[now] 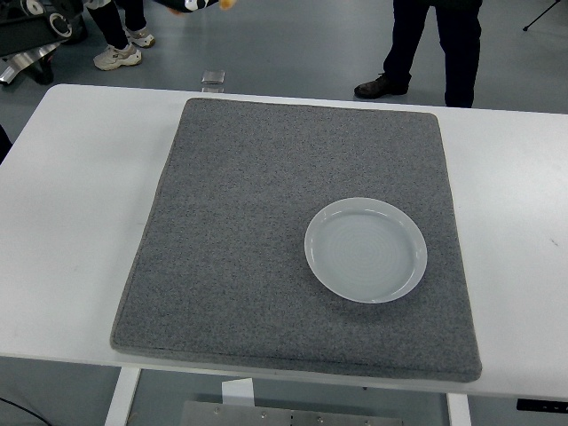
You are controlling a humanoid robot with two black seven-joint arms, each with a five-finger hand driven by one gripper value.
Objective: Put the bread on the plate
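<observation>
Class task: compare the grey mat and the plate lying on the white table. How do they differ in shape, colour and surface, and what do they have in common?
The mat is roughly square with rounded corners; the plate is round. The mat is dark speckled grey and looks fuzzy; the plate is pale grey-white, smooth and glossy, with faint rings. The mat covers most of the table; the plate takes up only a small part of the mat's right side. Both lie flat, and neither has bread on it.

A white table [71, 222] fills most of the view, with a grey felt mat [248, 248] laid across its middle. Beyond the table's far edge lies a smooth grey floor [293, 53]. On that floor, behind the table, one person's legs [430, 44] stand in dark trousers, and another person's pale sneakers [120, 55] show farther left
</observation>
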